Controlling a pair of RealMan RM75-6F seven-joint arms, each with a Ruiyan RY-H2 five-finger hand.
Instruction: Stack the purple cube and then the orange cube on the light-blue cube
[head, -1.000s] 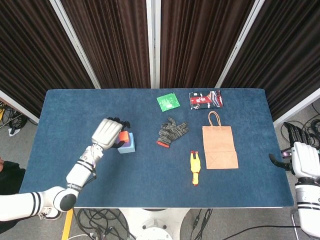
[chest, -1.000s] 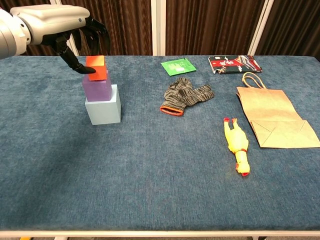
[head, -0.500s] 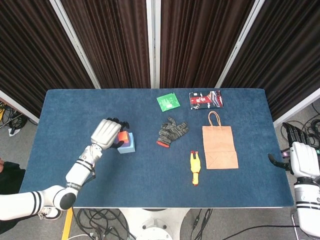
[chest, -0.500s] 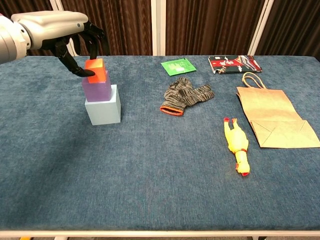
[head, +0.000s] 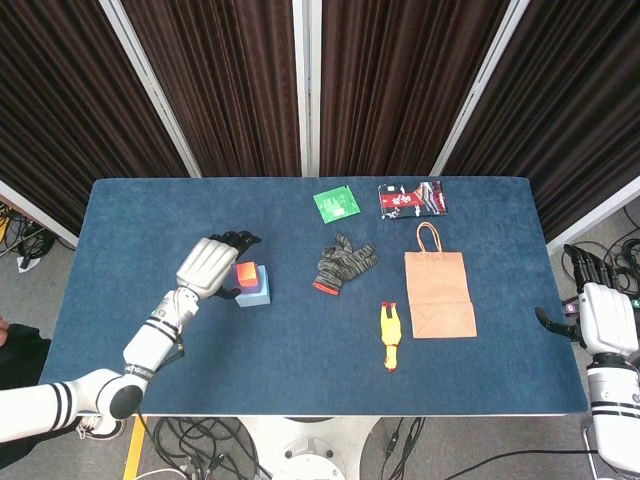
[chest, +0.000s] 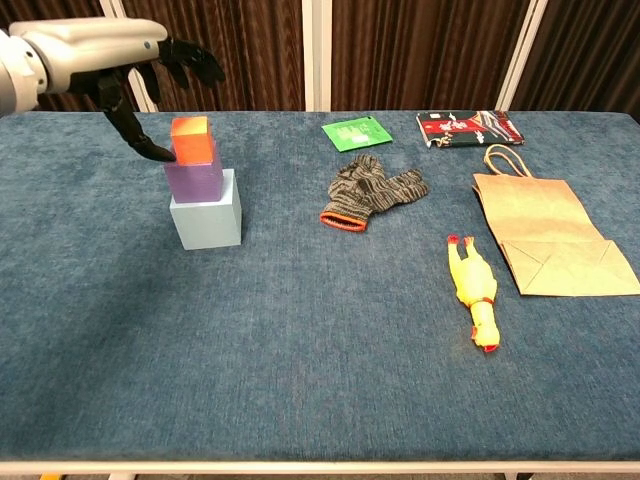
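Note:
The orange cube (chest: 193, 139) sits on the purple cube (chest: 196, 180), which sits on the light-blue cube (chest: 206, 222), at the table's left. From the head view I see the orange cube (head: 245, 273) over the light-blue cube (head: 256, 293); the purple one shows partly between them. My left hand (chest: 105, 48) hovers just left of the stack's top with its fingers spread above the orange cube and nothing held. Its thumb tip reaches close to the orange cube's left side; I cannot tell if it touches. My right hand (head: 603, 318) hangs off the table's right edge, holding nothing.
A grey knit glove (chest: 370, 191) lies mid-table, with a yellow rubber chicken (chest: 474, 290) and a brown paper bag (chest: 545, 235) to its right. A green packet (chest: 357, 132) and a dark red-printed packet (chest: 470, 126) lie near the far edge.
My left hand set the orange cube down on the purple cube, spread its fingers and let go. It has drawn slightly left. The right hand has barely moved.

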